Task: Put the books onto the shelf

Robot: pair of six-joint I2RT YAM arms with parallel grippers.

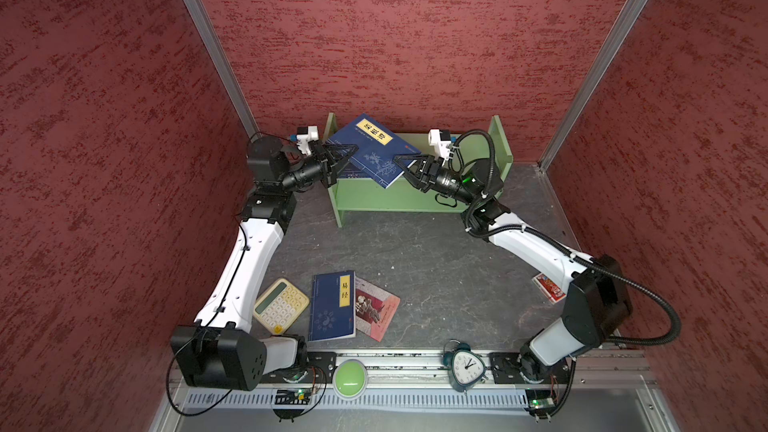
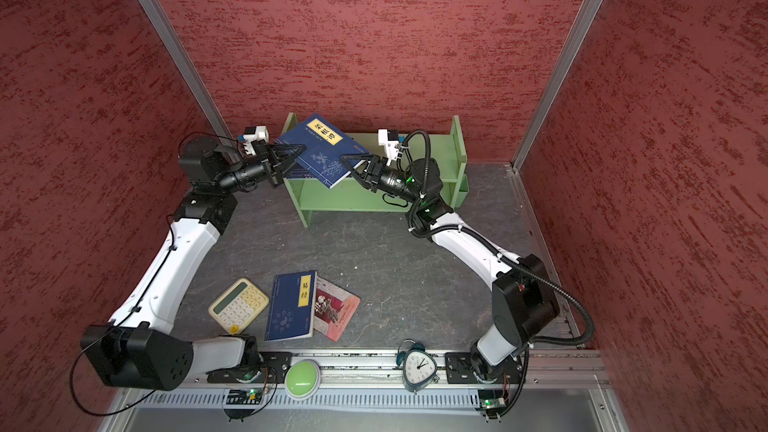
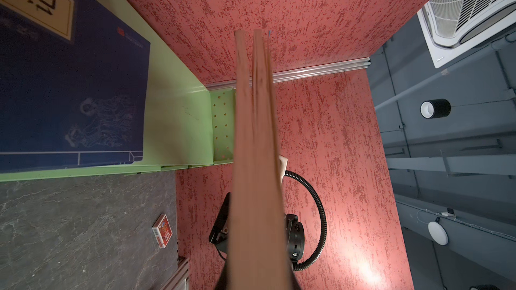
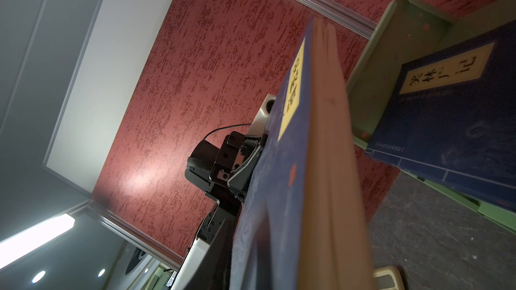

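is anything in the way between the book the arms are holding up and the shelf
Yes: another navy book lies cover-up on the shelf's upper tier, toward its left end, right beneath the held book. Further right, the visible part of that tier shows nothing on it.

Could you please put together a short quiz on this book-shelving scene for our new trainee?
1. Multiple choice: the flat book lying between the calculator and the red-pink book is A green, B navy, C white.
2. True or false: the left gripper and the right gripper are at opposite edges of the raised book.
3. Count: how many books lie on the table, not yet on the shelf?
Key: 1 B. 2 True. 3 Two.
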